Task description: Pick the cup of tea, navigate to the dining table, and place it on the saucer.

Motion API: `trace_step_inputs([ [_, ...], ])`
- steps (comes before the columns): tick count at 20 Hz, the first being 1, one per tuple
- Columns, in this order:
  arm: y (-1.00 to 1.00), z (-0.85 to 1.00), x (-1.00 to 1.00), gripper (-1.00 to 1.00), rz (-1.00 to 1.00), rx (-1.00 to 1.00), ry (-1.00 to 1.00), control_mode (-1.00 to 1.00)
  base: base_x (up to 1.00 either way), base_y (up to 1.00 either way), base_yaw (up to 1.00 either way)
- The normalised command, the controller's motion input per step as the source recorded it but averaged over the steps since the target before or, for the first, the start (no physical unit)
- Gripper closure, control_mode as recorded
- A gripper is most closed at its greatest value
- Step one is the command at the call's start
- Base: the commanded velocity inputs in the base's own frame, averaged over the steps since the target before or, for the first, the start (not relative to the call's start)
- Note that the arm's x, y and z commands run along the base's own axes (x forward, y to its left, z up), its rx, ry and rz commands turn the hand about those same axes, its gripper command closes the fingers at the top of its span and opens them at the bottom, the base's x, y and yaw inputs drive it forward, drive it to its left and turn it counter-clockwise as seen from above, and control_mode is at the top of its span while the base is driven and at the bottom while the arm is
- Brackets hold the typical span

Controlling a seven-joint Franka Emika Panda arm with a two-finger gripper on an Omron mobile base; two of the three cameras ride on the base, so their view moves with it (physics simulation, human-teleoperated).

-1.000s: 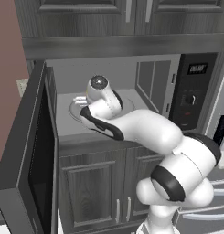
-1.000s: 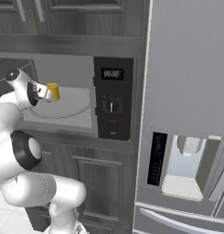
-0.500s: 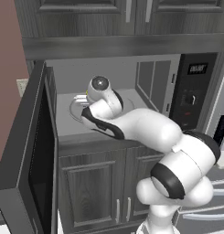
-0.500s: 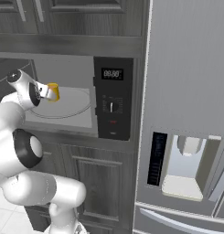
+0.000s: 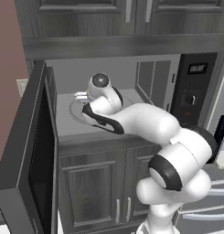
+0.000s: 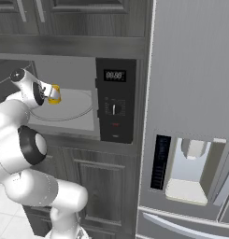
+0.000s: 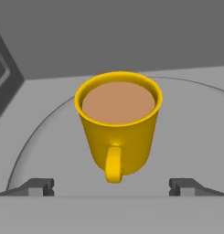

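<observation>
- The cup (image 7: 118, 123) stands upright on the round glass plate (image 7: 49, 151) inside the open microwave (image 6: 71, 70). It is full of brown tea. It sits near the middle of the plate, a bit toward the back edge.
- The handle (image 7: 113, 169) of the cup points straight at the hand.
- The jaws (image 7: 112, 186) are wide apart, one tip on each side, low in the hand view. They hold nothing. The cup sits between them but a little farther in, and they do not touch it.
- What changed: in the last second the hand went deeper into the microwave. In the right base view the hand already covered part of the cup a second ago. Now the hand (image 6: 34, 91) covers more of the cup (image 6: 54, 94). The cup itself has not moved, and the jaws stayed wide the whole time.
- In the left base view the hand (image 5: 100, 91) is over the plate (image 5: 79, 112), past the open door (image 5: 29, 151).
- What this means: I think the reach is nearly done. The hand needs to go in a bit more, then the jaws can close on the cup.
- The handle is in the way, so the jaws may pinch it or bump the cup and spill tea.
- The drive to the desk and the saucer is not yet begun.
</observation>
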Motion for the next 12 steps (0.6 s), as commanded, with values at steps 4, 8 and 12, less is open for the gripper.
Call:
trace_step_inputs([
  [4,0.00,0.00,0.30,-1.00,0.00,0.00,-0.01,-1.00,0.00,0.00,0.00],
  [8,0.00,0.00,0.31,-1.00,0.00,0.00,0.00,-1.00,0.00,0.00,0.00],
  [12,0.00,-0.07,0.00,-1.00,0.00,0.00,0.00,-1.00,0.00,0.00,0.00],
])
